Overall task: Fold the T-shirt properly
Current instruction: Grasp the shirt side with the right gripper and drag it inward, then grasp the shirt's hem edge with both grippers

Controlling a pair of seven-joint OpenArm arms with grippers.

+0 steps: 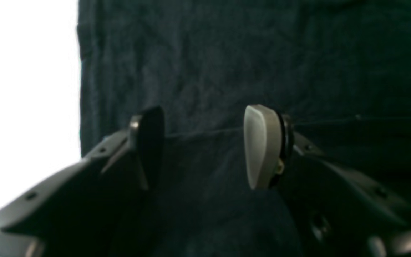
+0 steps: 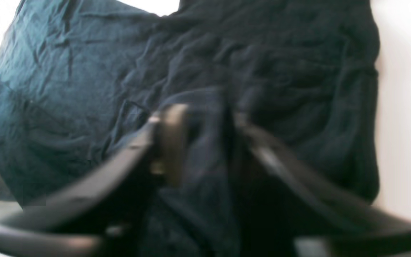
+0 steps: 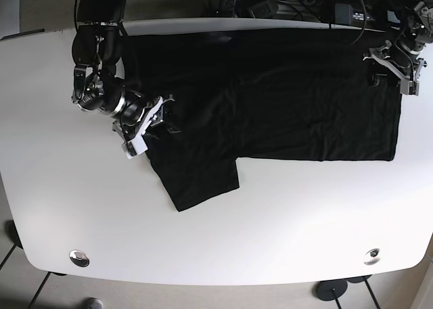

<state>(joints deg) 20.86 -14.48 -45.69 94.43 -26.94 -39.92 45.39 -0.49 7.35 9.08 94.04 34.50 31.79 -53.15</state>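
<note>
T-shirt (image 3: 284, 92) lies flat along the surface (image 3: 237, 234); the right gripper (image 3: 150, 123) hovers open beside the sleeve, the left gripper (image 3: 391, 69) hovers spread over the opposite end.

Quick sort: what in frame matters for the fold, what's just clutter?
For the job:
T-shirt, spread on the table
right hand, at the shirt's edge by a sleeve
left hand, at the opposite edge

Lying about:
cables and gear behind the table
</note>
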